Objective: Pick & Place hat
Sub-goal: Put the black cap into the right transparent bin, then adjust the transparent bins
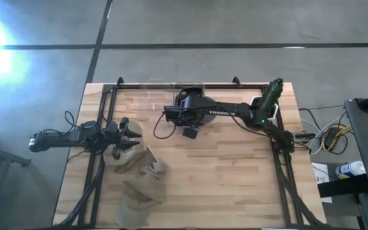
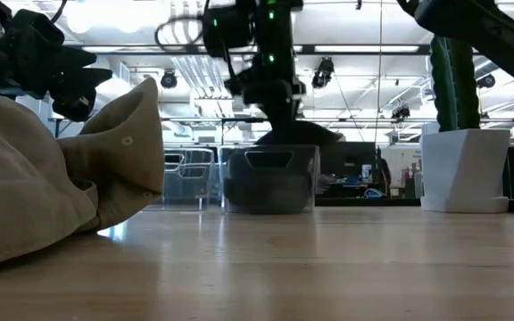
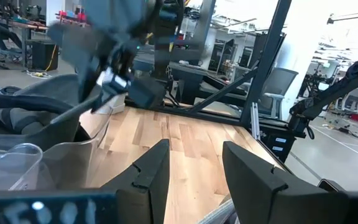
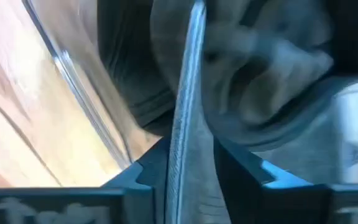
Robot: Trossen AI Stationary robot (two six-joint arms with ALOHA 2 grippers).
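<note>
Several tan hats (image 1: 142, 176) lie heaped on the table's near left part; one fills the left of the low view (image 2: 52, 178). My left gripper (image 1: 131, 134) hovers open over the heap's far end, its fingers (image 3: 194, 165) pointing across the table. A clear plastic bin (image 2: 270, 178) stands at the far middle and holds a dark grey hat (image 4: 260, 81). My right gripper (image 1: 185, 112) points down into the bin. Its fingers (image 4: 191, 155) stand apart on either side of the dark grey hat's brim edge. My right gripper sits low at the dark hat's brim. I cannot tell whether its fingers touch the hat.
A white pot with a green cactus (image 1: 270, 99) stands at the table's far right corner (image 2: 462, 169). A black frame (image 1: 107, 96) runs along the table's edges. Bare wood (image 1: 235, 179) spreads over the near right part.
</note>
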